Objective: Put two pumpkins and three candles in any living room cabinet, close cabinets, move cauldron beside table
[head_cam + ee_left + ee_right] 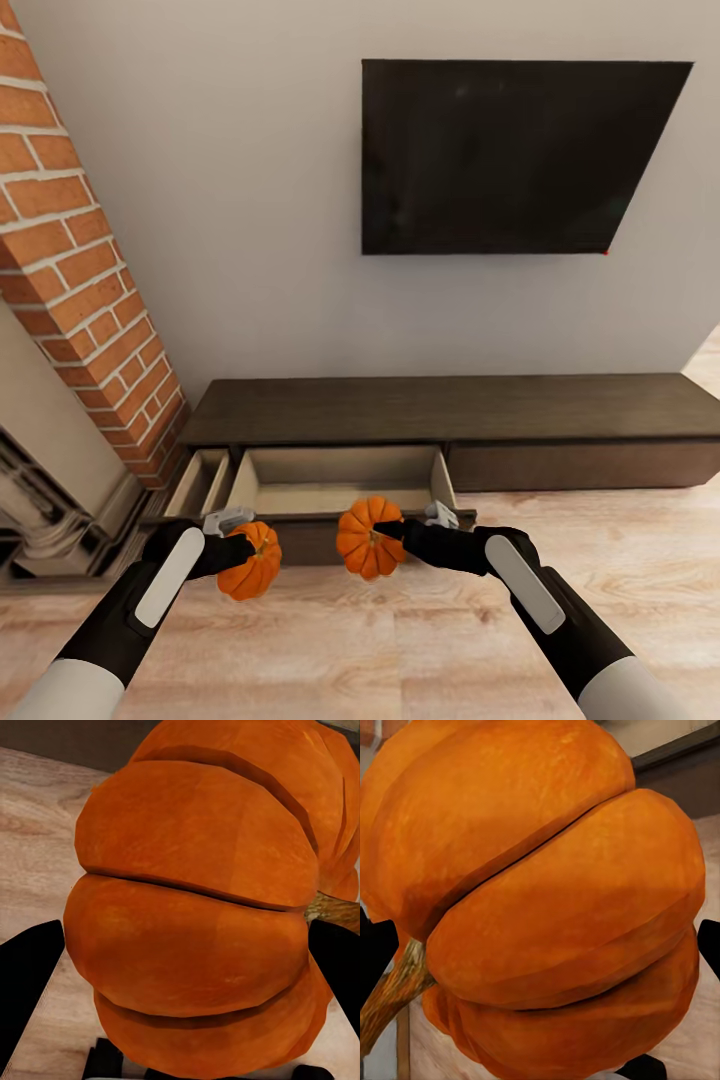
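both arms are reaching forward over the light plank floor (400, 640), each carrying a pumpkin. the left gripper (240, 553) is clamping its fingers on the left pumpkin (251, 561); in the left wrist view that pumpkin (195, 922) is sitting between the two dark fingers (26, 982). the right gripper (392, 532) is clamping on the right pumpkin (368, 538), stem showing in the right wrist view (547, 900). both pumpkins are hanging in the air just in front of the cabinet (450, 410), near the front edge of its pulled-out drawer (340, 480). a second, narrower compartment (203, 480) is standing open beside it. brick chimney (80, 260) at left, dark screen (510, 150) on the wall above.
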Motion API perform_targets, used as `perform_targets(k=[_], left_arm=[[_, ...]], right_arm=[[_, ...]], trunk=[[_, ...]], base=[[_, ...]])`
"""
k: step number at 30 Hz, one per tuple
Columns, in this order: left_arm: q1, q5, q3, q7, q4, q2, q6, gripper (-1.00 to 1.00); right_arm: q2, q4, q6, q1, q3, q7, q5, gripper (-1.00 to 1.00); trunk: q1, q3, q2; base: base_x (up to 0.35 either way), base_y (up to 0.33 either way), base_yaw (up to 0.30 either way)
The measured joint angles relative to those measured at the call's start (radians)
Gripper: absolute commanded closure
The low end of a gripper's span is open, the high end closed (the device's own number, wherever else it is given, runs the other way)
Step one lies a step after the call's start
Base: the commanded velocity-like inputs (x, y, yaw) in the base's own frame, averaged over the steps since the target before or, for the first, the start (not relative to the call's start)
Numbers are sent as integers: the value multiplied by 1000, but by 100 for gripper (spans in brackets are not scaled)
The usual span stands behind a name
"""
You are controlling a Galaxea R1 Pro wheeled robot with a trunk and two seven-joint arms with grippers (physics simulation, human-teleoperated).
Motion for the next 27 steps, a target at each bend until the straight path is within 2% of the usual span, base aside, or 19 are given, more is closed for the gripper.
perform_targets(k=[11, 15, 18, 22, 25, 27], left_arm=[[0, 10, 1, -1, 0, -1, -1, 100], [-1, 68, -4, 0, -2, -5, -3, 100], [-9, 89, -6, 2, -45, -7, -5, 100], [-85, 98, -6, 8, -94, -7, -6, 100], [-152, 95, -7, 16, -66, -11, -4, 100], [-182, 92, -6, 18, -42, -19, -10, 100]], right_arm=[[0, 0, -2, 0, 0, 0, -1, 100], [1, 0, -5, 0, 2, 1, 5, 100], [3, -1, -6, 0, 2, 1, 9, 100], [7, -1, -8, -7, -1, -8, 11, 100], [12, 3, -10, -40, -3, -15, 19, 100], [17, 4, -15, -76, -2, -20, 2, 100]], trunk=[[0, 0, 0], [0, 0, 0], [0, 0, 0], [0, 0, 0], [1, 0, 0], [0, 0, 0]], base=[[40, 12, 0], [0, 0, 0], [0, 0, 0], [0, 0, 0], [0, 0, 0], [0, 0, 0]])
